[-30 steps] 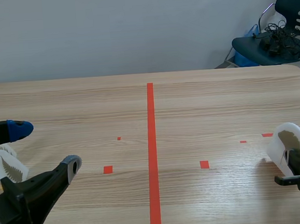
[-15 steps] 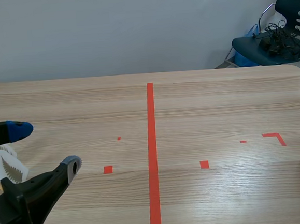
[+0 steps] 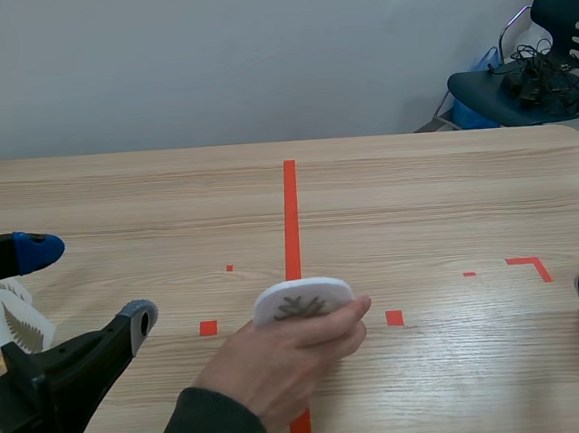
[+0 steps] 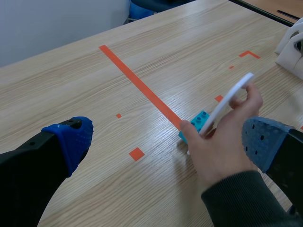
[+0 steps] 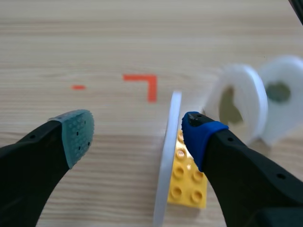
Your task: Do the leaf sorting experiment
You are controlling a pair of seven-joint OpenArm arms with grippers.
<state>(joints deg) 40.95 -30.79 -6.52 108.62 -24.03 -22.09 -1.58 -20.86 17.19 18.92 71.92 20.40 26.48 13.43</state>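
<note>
A person's hand [image 3: 281, 358] comes in from the near edge and holds a white disc with a leaf print [image 3: 301, 301] on the red centre line. In the left wrist view that disc [image 4: 232, 97] stands on a cyan brick [image 4: 196, 124], ahead of my open left gripper [image 4: 168, 139]. In the scene view the left gripper [image 3: 84, 285] is at the near left, beside another leaf disc [image 3: 12, 321]. My right gripper [image 5: 138, 131] is open; a white disc [image 5: 166, 156] stands on edge on a yellow brick [image 5: 187, 177] between its fingers, close to the blue pad [image 5: 201, 128].
Two more white leaf discs [image 5: 239, 101] [image 5: 284, 92] stand upright just beyond the right gripper. An orange corner mark [image 3: 532, 263] lies at the right. A dark chair [image 3: 534, 67] with cables stands behind the table's far right corner.
The right arm drew back to the right edge with its disc, and its fingers opened. A person's hand came in from the near edge with a leaf disc. The left arm kept still.
</note>
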